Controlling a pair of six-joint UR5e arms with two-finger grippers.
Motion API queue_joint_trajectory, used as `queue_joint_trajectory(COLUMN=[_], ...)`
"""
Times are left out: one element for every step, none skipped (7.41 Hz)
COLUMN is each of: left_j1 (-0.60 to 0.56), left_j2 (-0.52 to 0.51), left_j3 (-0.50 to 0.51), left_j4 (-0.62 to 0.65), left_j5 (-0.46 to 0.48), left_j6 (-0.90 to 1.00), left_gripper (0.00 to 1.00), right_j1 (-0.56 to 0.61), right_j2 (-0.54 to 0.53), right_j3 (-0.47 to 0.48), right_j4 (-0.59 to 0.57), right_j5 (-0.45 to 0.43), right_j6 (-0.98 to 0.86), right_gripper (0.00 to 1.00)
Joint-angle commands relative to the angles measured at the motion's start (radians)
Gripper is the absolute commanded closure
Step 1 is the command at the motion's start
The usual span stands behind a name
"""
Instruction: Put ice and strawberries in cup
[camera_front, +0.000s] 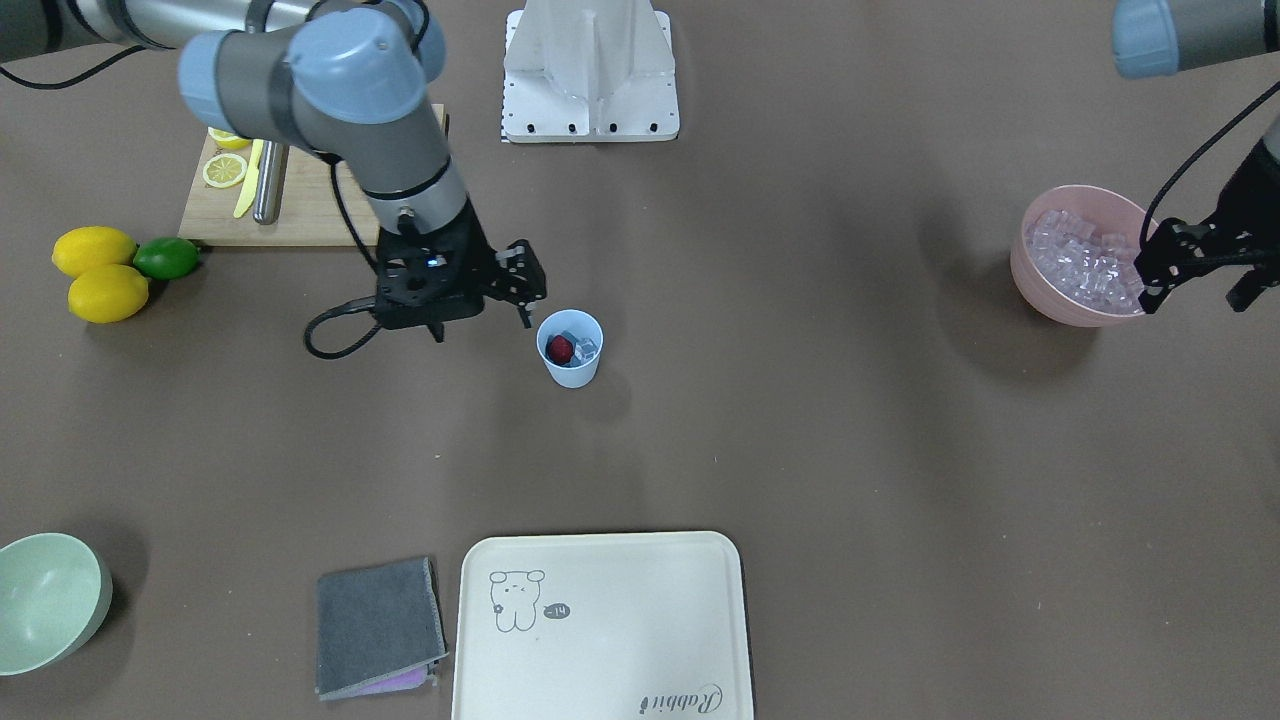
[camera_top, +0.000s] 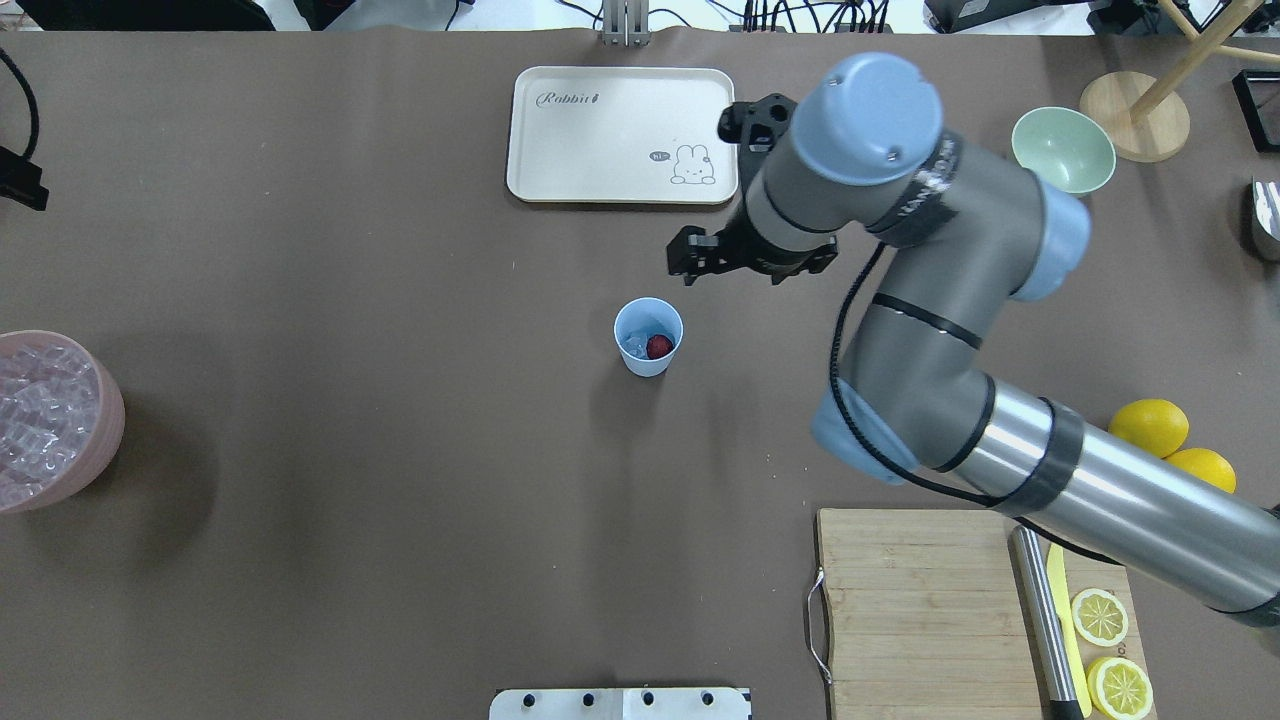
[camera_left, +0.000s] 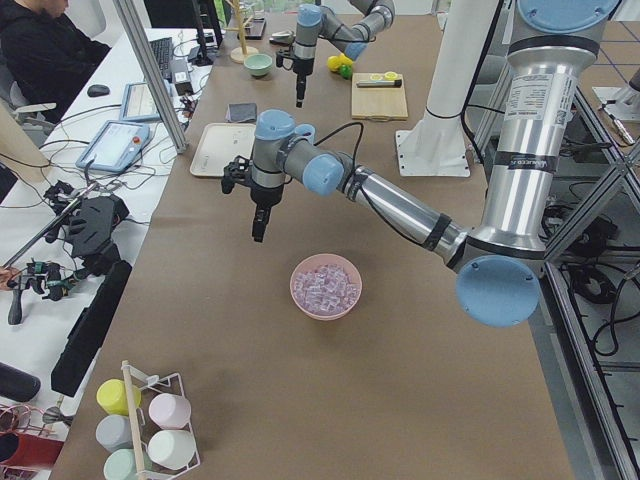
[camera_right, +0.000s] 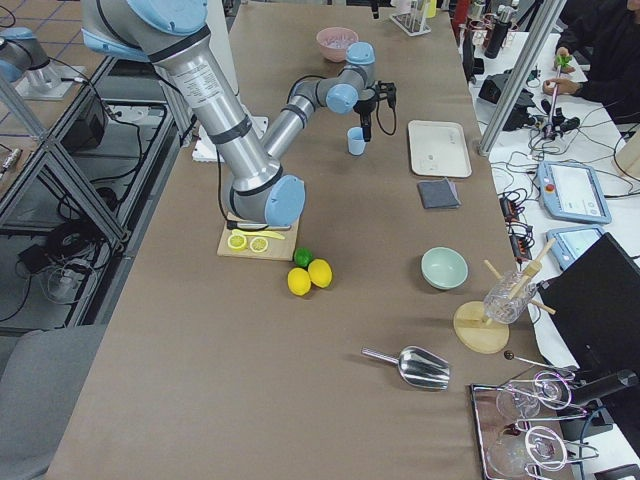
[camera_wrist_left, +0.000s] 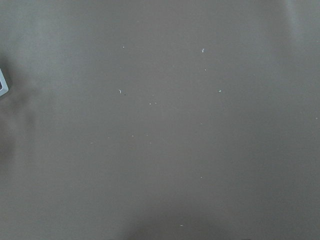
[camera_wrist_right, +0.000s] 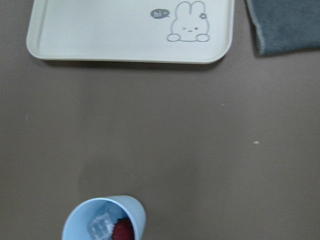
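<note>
The light-blue cup (camera_front: 571, 372) stands upright mid-table, also in the overhead view (camera_top: 648, 362) and the right wrist view (camera_wrist_right: 134, 216). Inside it lie the red strawberry (camera_front: 560, 349) (camera_top: 659, 346) (camera_wrist_right: 123, 232) and clear ice cubes (camera_front: 587, 349) (camera_wrist_right: 101, 226). My right gripper (camera_front: 482, 326) hangs open and empty above the table, just beside the cup on the cutting-board side. My left gripper (camera_front: 1195, 298) is open and empty, raised beside the pink bowl (camera_front: 1035, 285), which is full of ice (camera_front: 1085, 255) (camera_left: 325, 285).
A cream tray (camera_front: 620, 650) and a grey cloth (camera_front: 378, 625) lie on the operators' side. A pale green bowl (camera_front: 45, 600) sits at a corner. Two lemons (camera_front: 95, 250), a lime (camera_front: 167, 258) and a cutting board (camera_front: 310, 215) with lemon slices and a knife lie under my right arm.
</note>
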Motion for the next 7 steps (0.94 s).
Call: queue_joint_trajectory(left_j1=[-0.201,-0.258,-0.309,-0.381,-0.429,-0.447,-0.455], left_j2=[-0.001,0.001,0.002,0.002,0.008,0.036,0.050], left_j3=[0.120,0.176,0.212,0.253,0.272,0.274,0.269], left_j4=[0.006,0.027,0.070,0.111,0.144,0.152,0.162], left_j5=[-0.151,-0.209,-0.226,-0.228,-0.230,-0.230,-0.228], left_j6=[0.313,0.401,0.529,0.656,0.737,0.780,0.786], left_gripper=[0.04,0.03,0.03,0.03,0.03,0.03,0.03], right_j1=[0.198,0.295,0.400,0.502,0.604,0.678,0.734], right_j2=[-0.248,-0.340,-0.431,-0.506,-0.577,-0.637,-0.692], right_j3=[0.079,0.084,0.084,0.079,0.076,0.064,0.065], right_j4=[0.006,0.009,0.009,0.007,0.000,-0.002,-0.002], right_j5=[0.174,0.229,0.300,0.343,0.349,0.349,0.351], right_j6=[-0.308,-0.465,-0.624,-0.752,-0.894,-0.988,-1.050], right_gripper=[0.00,0.00,0.00,0.00,0.00,0.00,0.00])
